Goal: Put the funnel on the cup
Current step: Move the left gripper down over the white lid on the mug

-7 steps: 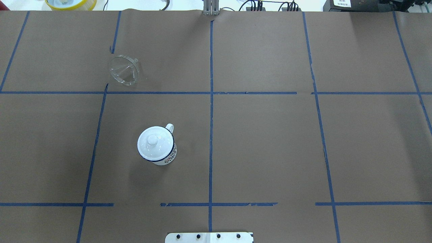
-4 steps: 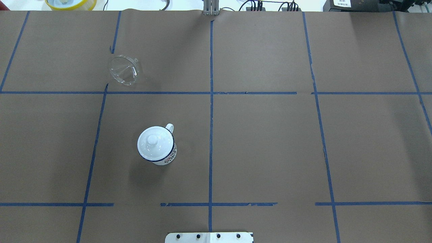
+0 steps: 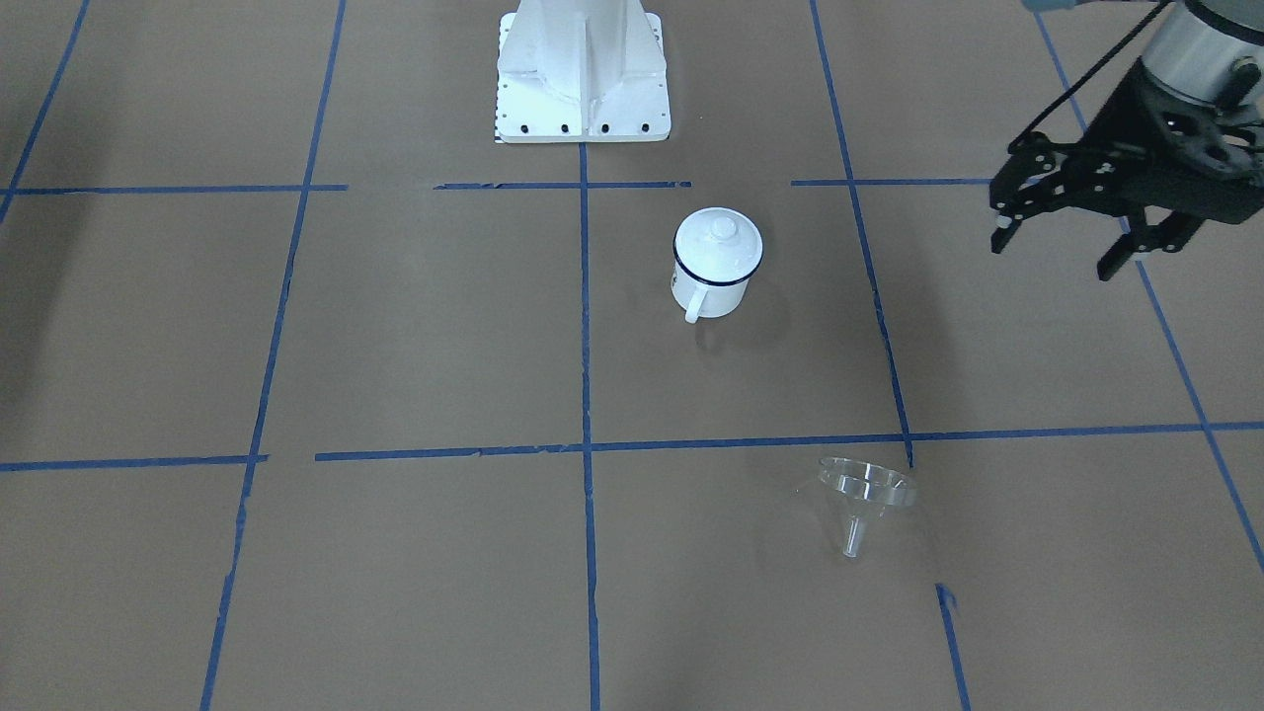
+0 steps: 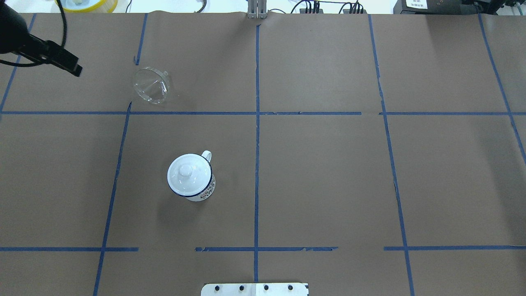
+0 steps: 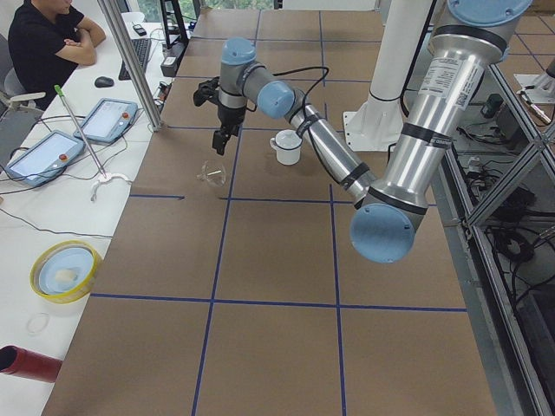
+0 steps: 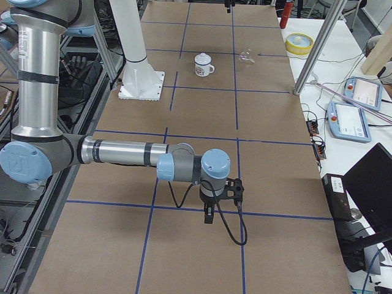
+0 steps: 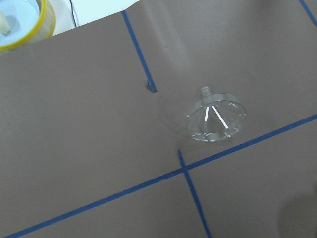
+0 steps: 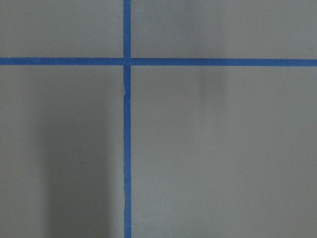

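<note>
White cup (image 3: 713, 288) near the robot's base (image 3: 583, 99) has its lid (image 3: 718, 237) on, the clear funnel (image 3: 864, 494) lies tipped farther out, well apart and untouched, and beyond it hangs the left gripper (image 3: 1053, 255), spread and empty, so no step looks done; the right gripper (image 6: 210, 214) is open too.

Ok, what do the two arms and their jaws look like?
Both look alike: the left arm and right arm are silver tubes with pale blue joint caps and a printed white label on the upper tube. The jaws are black, open-framed linkages, and a black cable runs from each wrist.
</note>
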Motion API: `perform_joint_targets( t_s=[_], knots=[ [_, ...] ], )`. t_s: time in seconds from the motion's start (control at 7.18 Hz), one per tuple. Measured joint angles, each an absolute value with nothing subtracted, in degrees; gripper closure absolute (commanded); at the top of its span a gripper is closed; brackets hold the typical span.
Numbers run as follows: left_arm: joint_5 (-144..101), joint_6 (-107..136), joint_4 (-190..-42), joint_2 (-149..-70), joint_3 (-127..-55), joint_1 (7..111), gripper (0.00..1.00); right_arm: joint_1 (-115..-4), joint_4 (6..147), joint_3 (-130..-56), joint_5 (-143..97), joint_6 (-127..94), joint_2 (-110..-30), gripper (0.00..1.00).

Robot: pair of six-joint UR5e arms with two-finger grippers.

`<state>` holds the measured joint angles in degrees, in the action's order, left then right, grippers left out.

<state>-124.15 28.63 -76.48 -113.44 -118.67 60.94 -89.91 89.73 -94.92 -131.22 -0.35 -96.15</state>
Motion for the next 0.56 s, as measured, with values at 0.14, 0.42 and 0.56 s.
perform_joint_targets(
  t_s=[0.14, 0.42, 0.56],
  knots=[
    [-121.75, 36.36, -74.75, -115.95, -118.84, 55.73, 0.00, -89.91, 89.74, -94.92, -131.22, -0.35, -96.15, 0.00],
    [-117.35, 50.13, -73.77, -119.37, -118.57, 46.85, 0.00, -89.91, 89.74, -94.92, -131.22, -0.35, -96.15, 0.00],
    [-115.75, 56.36, -73.69, -120.21, -118.46, 43.25, 0.00, -89.91, 89.74, -94.92, -131.22, -0.35, -96.15, 0.00]
  ],
)
